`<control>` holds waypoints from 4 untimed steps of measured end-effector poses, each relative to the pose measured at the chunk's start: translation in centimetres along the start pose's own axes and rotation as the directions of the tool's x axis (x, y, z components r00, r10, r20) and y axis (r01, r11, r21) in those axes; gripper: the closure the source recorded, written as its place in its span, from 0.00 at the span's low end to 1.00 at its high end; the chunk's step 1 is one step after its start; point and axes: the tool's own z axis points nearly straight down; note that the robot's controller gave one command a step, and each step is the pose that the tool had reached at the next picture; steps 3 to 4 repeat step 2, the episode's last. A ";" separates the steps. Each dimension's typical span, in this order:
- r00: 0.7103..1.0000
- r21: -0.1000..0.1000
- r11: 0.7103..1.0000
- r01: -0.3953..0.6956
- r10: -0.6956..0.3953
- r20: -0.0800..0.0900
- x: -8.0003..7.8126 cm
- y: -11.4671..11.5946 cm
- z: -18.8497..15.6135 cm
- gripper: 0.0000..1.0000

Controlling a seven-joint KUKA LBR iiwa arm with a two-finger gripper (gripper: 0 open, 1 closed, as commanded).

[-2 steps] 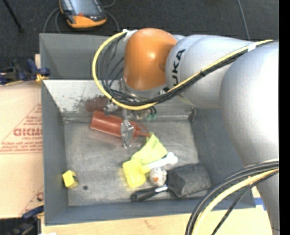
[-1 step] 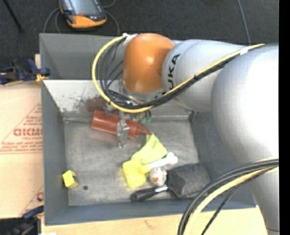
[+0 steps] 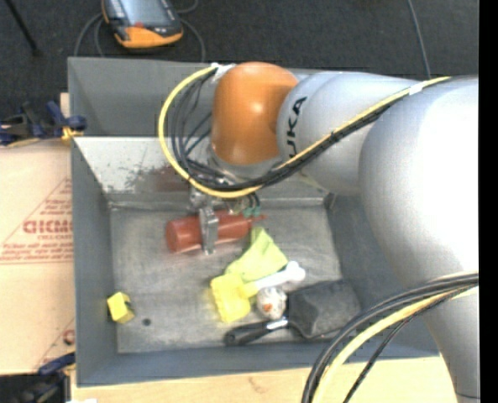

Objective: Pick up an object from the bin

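Arm (image 3: 374, 141) in from right — hand (image 3: 208, 235) pointing down, low.

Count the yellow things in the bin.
3: a small cube at the view's lower left, a bigger block mid-bin, a yellow-green piece above it. The arm may hide more.

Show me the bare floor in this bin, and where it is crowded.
Bare: the bin floor between the yellow cube, the red cylinder and the yellow block; also between the yellow-green cloth and the right wall. Crowded: the lower-right heap, and the gripper at the cylinder.
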 end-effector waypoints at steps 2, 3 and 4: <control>0.998 0.001 0.998 0.058 -0.058 0.001 0.1 3.8 -16.5 1.00; 0.998 0.001 0.998 0.058 -0.058 0.001 0.1 3.8 -16.5 1.00; 0.998 0.001 0.998 0.058 -0.058 0.001 0.1 3.8 -16.5 1.00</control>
